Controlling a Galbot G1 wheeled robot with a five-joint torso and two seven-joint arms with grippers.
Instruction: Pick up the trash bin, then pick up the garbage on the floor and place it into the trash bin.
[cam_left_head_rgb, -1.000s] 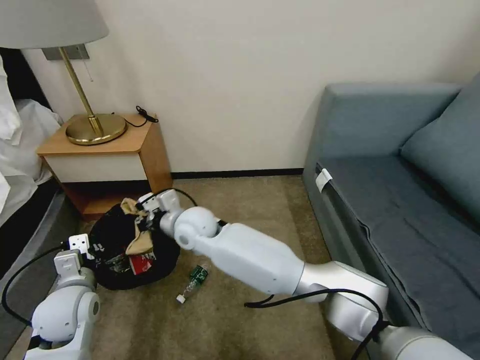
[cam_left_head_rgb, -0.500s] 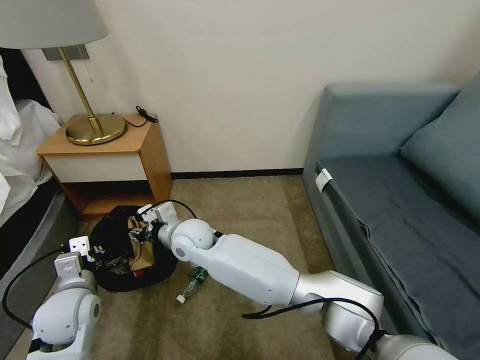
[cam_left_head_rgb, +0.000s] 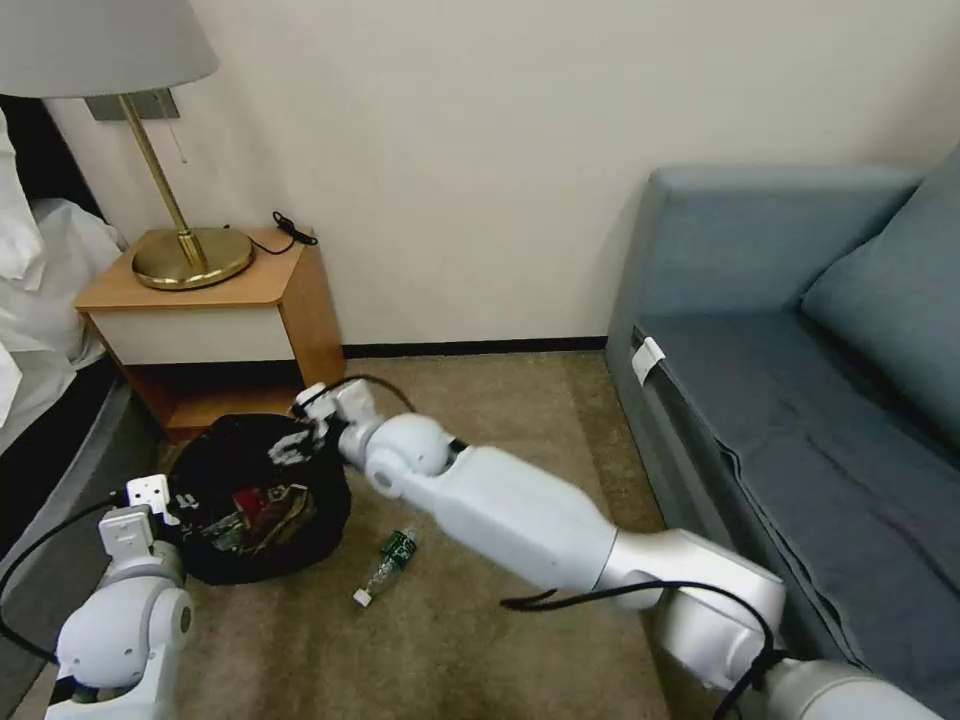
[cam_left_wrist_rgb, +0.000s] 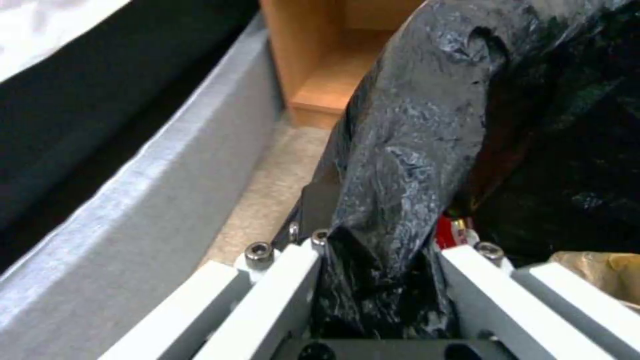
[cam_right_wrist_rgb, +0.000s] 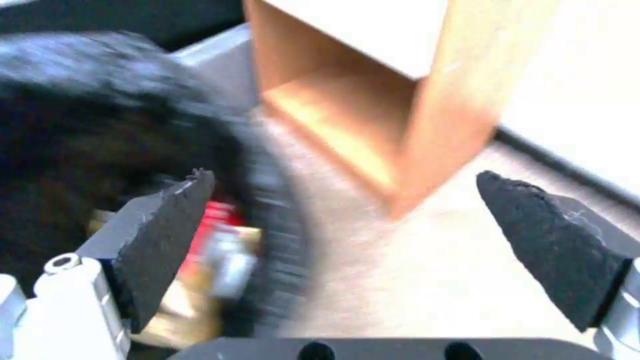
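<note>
The trash bin (cam_left_head_rgb: 215, 450), lined with a black bag, stands on the carpet before the nightstand. My left gripper (cam_left_head_rgb: 168, 500) holds its near-left rim; in the left wrist view the left gripper (cam_left_wrist_rgb: 381, 260) is shut on the black bag fold (cam_left_wrist_rgb: 407, 150). My right gripper (cam_left_head_rgb: 296, 440) hovers open over the bin's far-right rim, and the right wrist view shows the right gripper (cam_right_wrist_rgb: 345, 177) holding nothing. Crumpled tan paper (cam_left_head_rgb: 290, 510) and a red-and-white carton (cam_left_head_rgb: 250, 500) lie inside the bin. A clear bottle with a green label (cam_left_head_rgb: 386, 565) lies on the floor right of the bin.
A wooden nightstand (cam_left_head_rgb: 210, 300) with a brass lamp (cam_left_head_rgb: 190, 255) stands just behind the bin. A bed edge (cam_left_head_rgb: 50, 440) runs along the left. A blue-grey sofa (cam_left_head_rgb: 790, 380) fills the right. Open carpet (cam_left_head_rgb: 480, 400) lies between bin and sofa.
The right gripper let the tan paper go into the bin and moved sideways to the rim, open. The left gripper kept its hold on the bin.
</note>
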